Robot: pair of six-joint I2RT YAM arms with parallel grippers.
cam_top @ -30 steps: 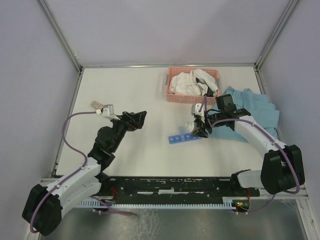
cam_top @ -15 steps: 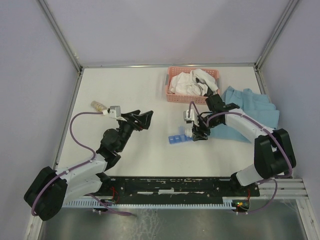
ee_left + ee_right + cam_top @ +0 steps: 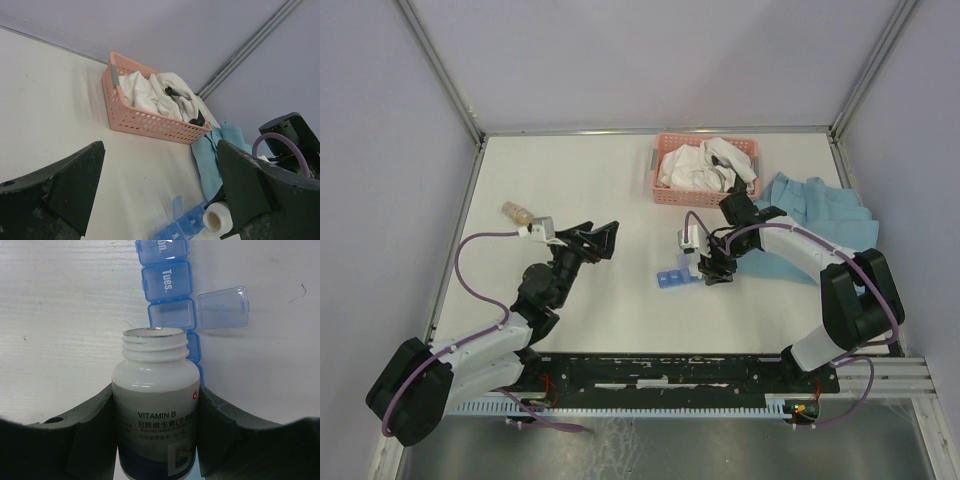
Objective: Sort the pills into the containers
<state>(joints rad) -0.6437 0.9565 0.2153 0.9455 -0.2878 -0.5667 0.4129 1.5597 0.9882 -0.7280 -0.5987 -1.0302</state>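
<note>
The blue pill organiser lies at the table's middle. It also shows in the right wrist view, with one compartment open and its lid flipped to the side. My right gripper is shut on a white uncapped Vitamin B bottle. The bottle is tipped with its mouth over the organiser's open compartment. No pills show. My left gripper is open and empty, raised to the left of the organiser. Its wrist view shows the organiser and the bottle mouth.
A pink basket of white cloth stands at the back, also in the left wrist view. A blue cloth lies at the right. A small clear bottle with tan contents lies at the left.
My right gripper has moved down with the bottle, bringing its mouth over the organiser. My left gripper swung right, then eased back a little.
</note>
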